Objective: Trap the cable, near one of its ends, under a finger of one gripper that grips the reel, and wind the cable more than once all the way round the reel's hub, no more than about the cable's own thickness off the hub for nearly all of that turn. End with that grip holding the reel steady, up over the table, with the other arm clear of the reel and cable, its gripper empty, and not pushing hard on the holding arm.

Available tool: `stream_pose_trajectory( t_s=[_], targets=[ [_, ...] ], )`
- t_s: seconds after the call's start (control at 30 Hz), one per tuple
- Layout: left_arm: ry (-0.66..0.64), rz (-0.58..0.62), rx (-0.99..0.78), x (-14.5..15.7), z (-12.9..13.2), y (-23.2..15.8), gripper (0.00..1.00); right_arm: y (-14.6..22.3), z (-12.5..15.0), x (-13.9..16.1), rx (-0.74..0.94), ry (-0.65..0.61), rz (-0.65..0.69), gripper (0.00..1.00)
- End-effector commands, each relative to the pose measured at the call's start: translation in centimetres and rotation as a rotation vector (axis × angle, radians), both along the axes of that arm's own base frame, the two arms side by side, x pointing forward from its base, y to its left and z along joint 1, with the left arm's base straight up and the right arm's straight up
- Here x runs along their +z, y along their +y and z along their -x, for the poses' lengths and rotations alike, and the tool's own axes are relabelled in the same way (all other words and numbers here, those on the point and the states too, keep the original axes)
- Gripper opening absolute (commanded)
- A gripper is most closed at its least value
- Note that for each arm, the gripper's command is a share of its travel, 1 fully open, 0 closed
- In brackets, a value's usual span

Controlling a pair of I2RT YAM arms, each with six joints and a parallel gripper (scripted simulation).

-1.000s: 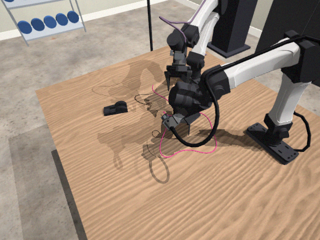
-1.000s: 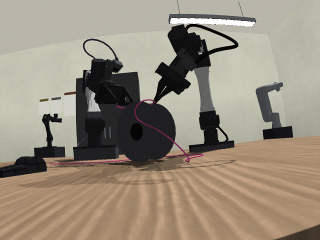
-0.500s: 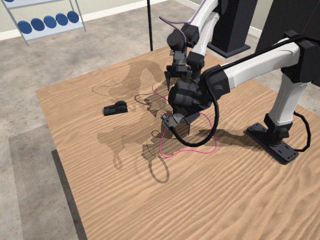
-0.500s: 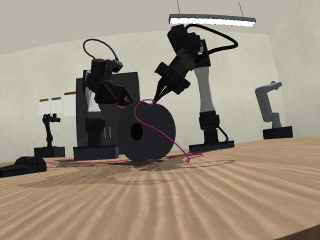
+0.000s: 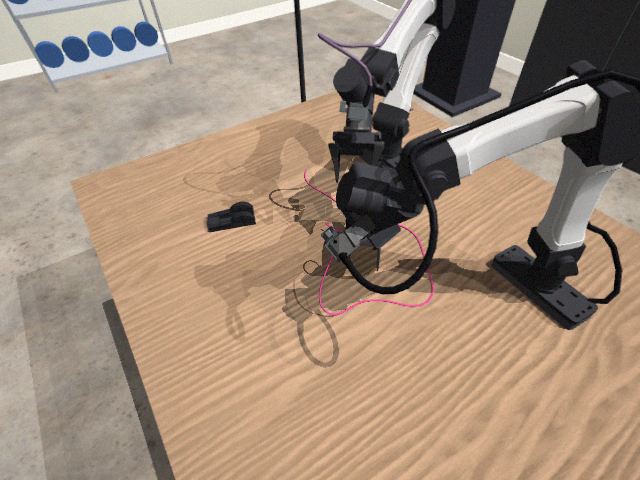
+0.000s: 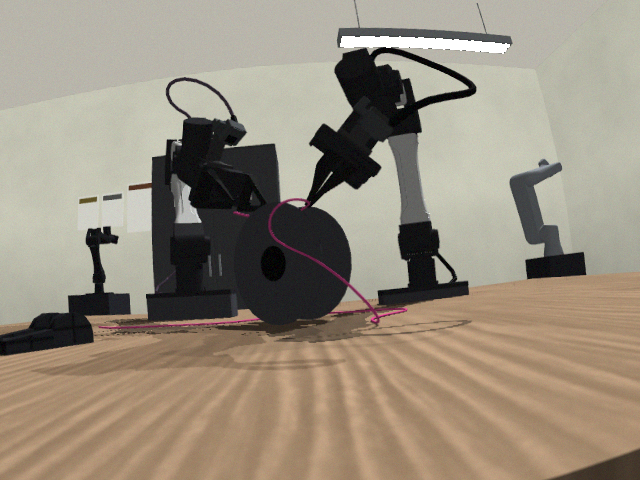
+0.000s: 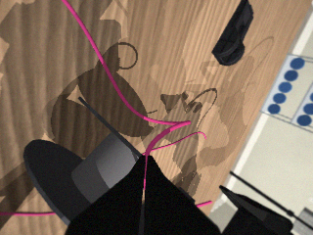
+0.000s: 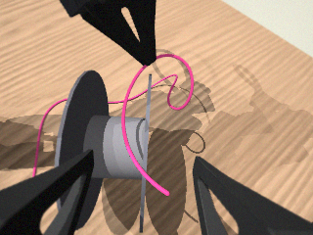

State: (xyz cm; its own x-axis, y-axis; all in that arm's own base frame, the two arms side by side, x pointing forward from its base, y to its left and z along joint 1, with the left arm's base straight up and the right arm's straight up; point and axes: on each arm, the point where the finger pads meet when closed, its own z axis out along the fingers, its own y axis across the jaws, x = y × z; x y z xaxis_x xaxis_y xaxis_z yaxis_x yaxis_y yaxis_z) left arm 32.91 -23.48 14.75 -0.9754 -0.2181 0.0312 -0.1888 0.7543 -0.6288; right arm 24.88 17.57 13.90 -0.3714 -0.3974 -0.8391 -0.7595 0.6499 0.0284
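Note:
A dark reel [image 6: 310, 294] [image 8: 80, 117] [image 7: 114, 164] with a grey hub [image 8: 117, 147] stands on its flange rims on the table. My left gripper [image 6: 308, 203] [image 7: 146, 162] [image 8: 150, 63] is shut on the pink cable [image 5: 377, 300] [image 6: 269, 224] [image 7: 101, 60] [image 8: 123, 117], just above the reel's top. From its tips a short length of cable hangs over the hub side to a free end in the right wrist view; it is not wound round the hub. My right gripper [image 8: 144, 160] is open, above the reel, with one thin flange and the cable's end showing between its fingers. The top view mostly hides the reel.
The rest of the cable loops on the table [image 5: 387, 392] beside the reel. A small black device [image 5: 231, 217] [image 6: 49, 333] [image 7: 235, 41] lies farther off. The left arm's base [image 5: 542, 289] stands near the table's edge. Both arms are close together over the reel.

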Motion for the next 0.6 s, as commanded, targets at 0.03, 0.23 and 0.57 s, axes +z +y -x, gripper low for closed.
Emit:
stream_pose_trajectory(
  t_s=[0.03, 0.23, 0.57],
  targets=[
    [-0.032, 0.004, 0.004, 0.2, -0.4, -0.3, 0.0, 0.5, -1.4, 2.3, -0.005, -0.08, -0.023, 0.75],
    [-0.036, 0.006, 0.003, 0.4, -0.2, -0.2, 0.0, 1.0, -1.6, 2.0, -0.001, -0.073, -0.029, 0.75],
    [-0.039, 0.007, 0.003, 0.6, -0.1, -0.2, 0.0, 2.0, -2.5, 1.6, -0.001, -0.074, -0.031, 0.75]
  ],
)
